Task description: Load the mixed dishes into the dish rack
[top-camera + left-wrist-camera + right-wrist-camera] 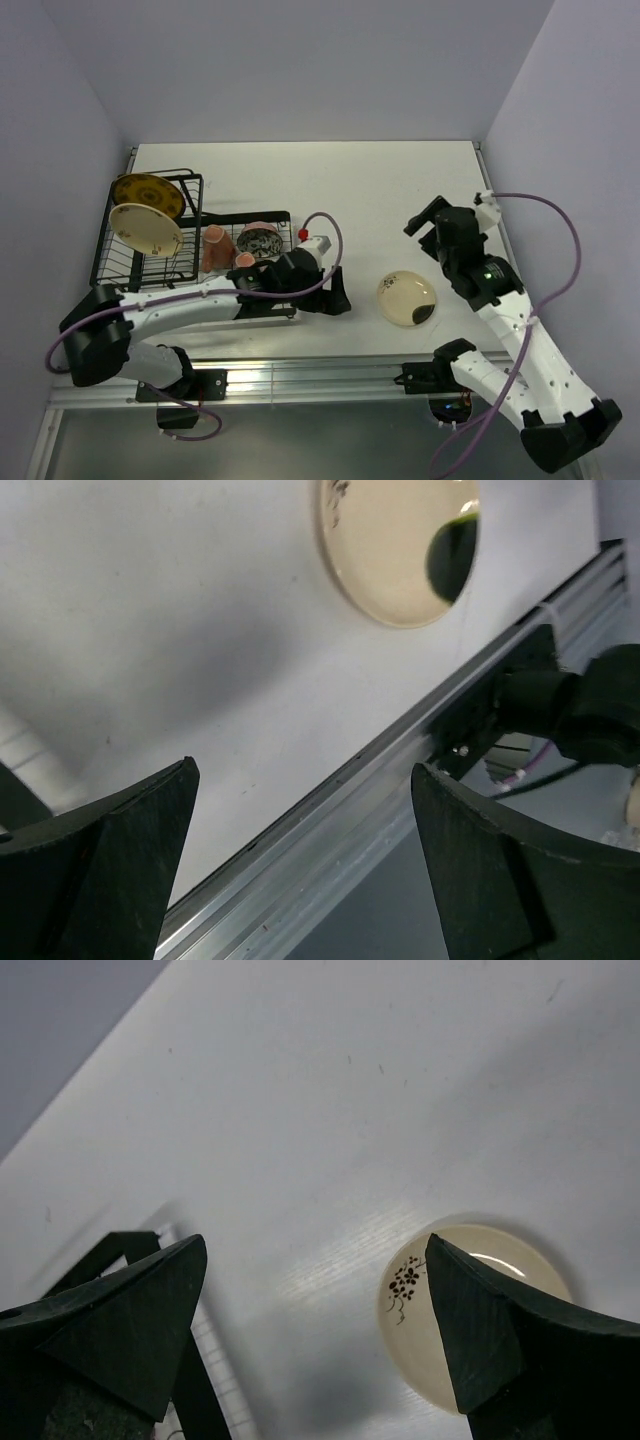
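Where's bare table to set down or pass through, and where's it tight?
Open: the far table between dish rack and right gripper. Tight: the gap between left gripper and the loose cream plate, and the near-left corner by the rack.

We see the rack (110, 262) at desk (350, 190) left: two plates (146, 229) standing in its left end, mugs (216, 247) and bowl (262, 242) in its right end. Third plate (406, 298) flat on desk, right of rack.

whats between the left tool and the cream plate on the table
Nothing: only bare table separates the left tool from the cream plate. The top view shows the gap, and the left wrist view shows it too.
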